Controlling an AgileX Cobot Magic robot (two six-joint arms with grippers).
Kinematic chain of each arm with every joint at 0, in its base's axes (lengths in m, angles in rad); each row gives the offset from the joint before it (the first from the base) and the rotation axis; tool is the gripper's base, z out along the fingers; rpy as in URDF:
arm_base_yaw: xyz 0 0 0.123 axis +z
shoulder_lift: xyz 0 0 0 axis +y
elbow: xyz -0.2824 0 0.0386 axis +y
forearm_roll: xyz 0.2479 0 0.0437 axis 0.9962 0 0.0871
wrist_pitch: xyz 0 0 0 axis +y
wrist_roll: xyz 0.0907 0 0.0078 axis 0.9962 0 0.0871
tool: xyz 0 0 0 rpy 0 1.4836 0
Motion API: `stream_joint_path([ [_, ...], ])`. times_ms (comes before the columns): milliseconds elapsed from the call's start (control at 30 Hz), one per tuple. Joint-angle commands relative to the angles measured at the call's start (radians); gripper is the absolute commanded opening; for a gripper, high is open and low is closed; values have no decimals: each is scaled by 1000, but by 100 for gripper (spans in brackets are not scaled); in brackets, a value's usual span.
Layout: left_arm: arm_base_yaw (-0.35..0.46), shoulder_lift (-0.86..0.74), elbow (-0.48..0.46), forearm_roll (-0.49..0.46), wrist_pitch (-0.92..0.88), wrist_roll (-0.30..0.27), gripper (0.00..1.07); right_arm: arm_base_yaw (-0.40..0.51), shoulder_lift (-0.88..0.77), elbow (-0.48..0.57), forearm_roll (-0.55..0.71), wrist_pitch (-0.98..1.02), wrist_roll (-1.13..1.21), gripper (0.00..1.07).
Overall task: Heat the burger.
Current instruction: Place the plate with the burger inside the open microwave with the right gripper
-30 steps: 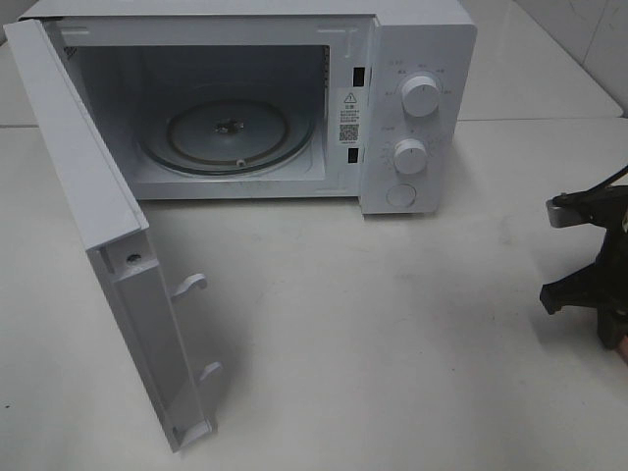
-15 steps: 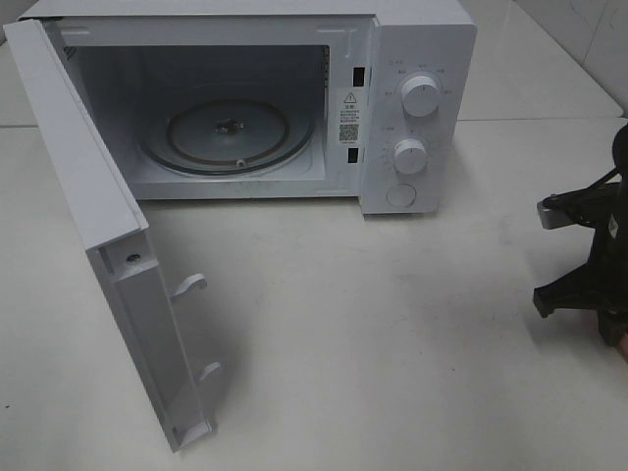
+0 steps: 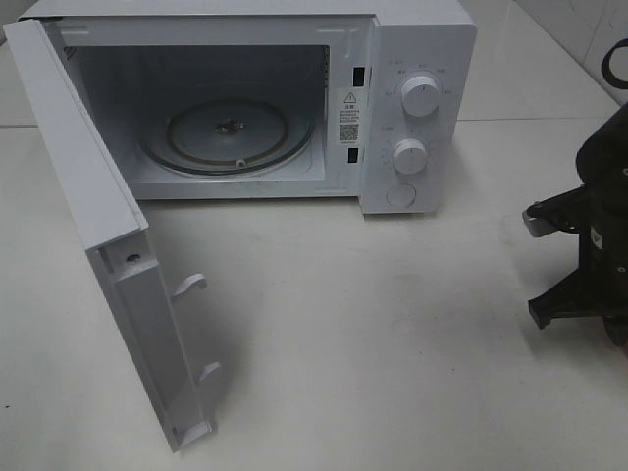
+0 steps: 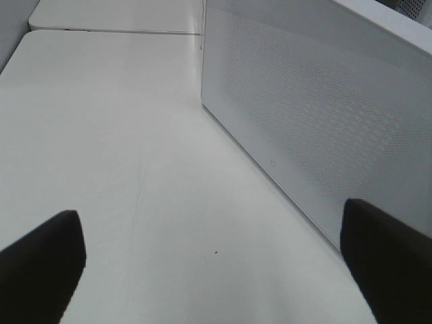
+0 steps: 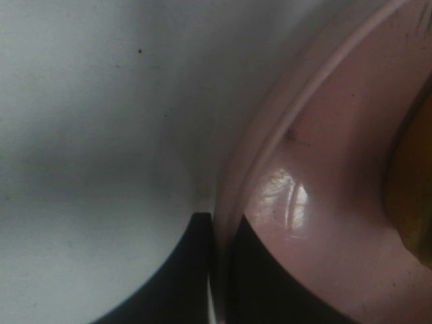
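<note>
**Step in hand:** carry the plated burger to the oven.

On the counter (image 3: 392, 343), the microwave (image 3: 422, 39) stands at 12 o'clock. Its door (image 3: 88, 196) is swung out toward 8 o'clock and the glass turntable (image 3: 228, 132) is bare. The right arm (image 3: 599, 255) sits at the 3 o'clock edge of the high view, angled down toward the counter and largely cut off by the frame.

The pink plate (image 5: 324, 169) shows only in the right wrist view. The right pincer (image 5: 219, 270) is clamped narrow, with the plate's rim between its fingers. The burger (image 5: 412, 182) appears as a golden-yellow sliver on the plate, inward of the rim. In the high view it lies out of frame, past 3 o'clock.

**Procedure, as judged:**
1. Raise the plate level before travelling. A rim grip gives the load leverage, so a tilt could slide the burger off.
2. Travel toward 11 o'clock.
3. Enter the cavity without touching its walls.
4. Set down centred on the turntable.

The left pincer (image 4: 216, 260) stands wide and empty, over the counter beside the door's perforated outer face. Keep it clear until closing is due.
</note>
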Motion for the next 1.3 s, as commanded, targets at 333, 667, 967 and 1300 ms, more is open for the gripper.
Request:
stream_joint_path([
  [333,1,-22,1,1,-6,2,98,37,-90,30,-104,90,46,0],
  [667,1,-22,1,1,-6,2,98,108,-185,88,-115,119,66,0],
  [967,1,-22,1,1,-6,2,98,226,-259,122,-111,167,67,0],
  [1300,1,-22,1,1,-6,2,98,383,-307,123,-109,231,71,0],
])
